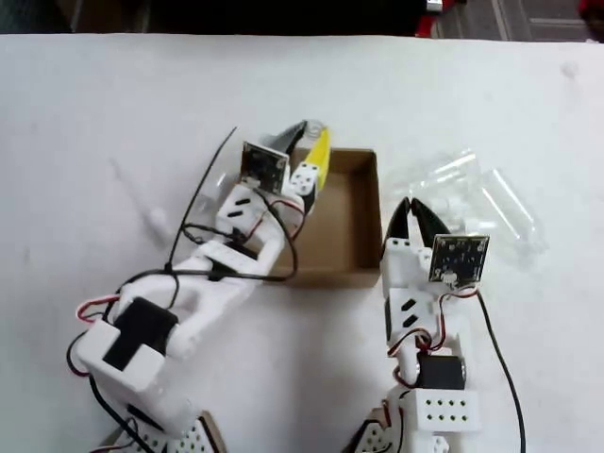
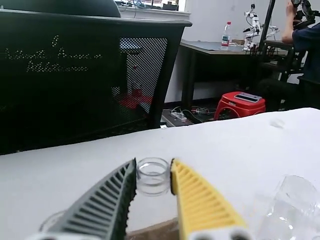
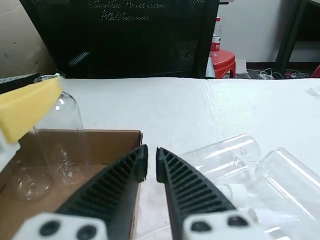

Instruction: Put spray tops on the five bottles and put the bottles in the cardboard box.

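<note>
Since the clear bottle [image 2: 152, 182] has an open neck with no spray top on it, I'd call this step half-done at best. It stands upright in the far-left corner of the cardboard box [image 1: 363, 159], base at or near the box floor. The left end effector [image 2: 152, 169] is clamped on it just below the mouth, grey finger on one side, yellow on the other. The high grip probably lets the body drop past the box wall without the fingers fouling the rim. The right wrist view hints at a second clear base on the box floor beside it; can't confirm it's a separate bottle.

The right end effector [image 3: 151, 165] sits just right of the box's right wall, black fingers almost together with a thin slit, nothing between them. Reads as parked between the box and the stock, able to go either way.

The loose bottles [image 1: 477, 193] lie on their sides on the bench [image 1: 113, 104], right of the box and just beyond the right end effector, bunched and touching. A white bit among them may be a spray top; too unclear to say.

Risk: a light, slick bottle held by the neck alone could tip on release. Capping means lifting it out or capping in place.
</note>
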Controlling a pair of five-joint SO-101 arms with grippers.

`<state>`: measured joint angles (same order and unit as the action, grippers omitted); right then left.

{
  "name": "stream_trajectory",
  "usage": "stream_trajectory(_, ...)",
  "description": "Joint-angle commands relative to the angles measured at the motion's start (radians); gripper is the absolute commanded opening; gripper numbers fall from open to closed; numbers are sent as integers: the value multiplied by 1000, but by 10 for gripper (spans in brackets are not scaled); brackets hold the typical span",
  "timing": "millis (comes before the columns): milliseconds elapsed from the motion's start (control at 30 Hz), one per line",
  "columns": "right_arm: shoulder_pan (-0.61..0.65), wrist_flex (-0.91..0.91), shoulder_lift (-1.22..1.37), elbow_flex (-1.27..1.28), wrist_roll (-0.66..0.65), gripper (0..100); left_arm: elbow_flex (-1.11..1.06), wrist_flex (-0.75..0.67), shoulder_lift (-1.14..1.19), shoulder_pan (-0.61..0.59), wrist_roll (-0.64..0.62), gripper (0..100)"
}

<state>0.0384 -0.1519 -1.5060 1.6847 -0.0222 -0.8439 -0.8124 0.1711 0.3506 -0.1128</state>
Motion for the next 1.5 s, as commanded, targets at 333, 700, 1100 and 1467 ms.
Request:
stream_trajectory(333, -4, 27, -2, 11, 9, 22, -41, -28, -13, -24, 9, 23)
stream_trajectory(700, -4, 27, -2, 11, 9, 22, -40, -29, -15, 5, 5, 23)
stream_trajectory(1100, -4, 27, -2, 11, 8, 22, -48, -61, -16, -4, 0, 24)
stream_trajectory(1467, -4, 27, -2, 11, 8, 22, -41, 80, -62, -4, -61, 175)
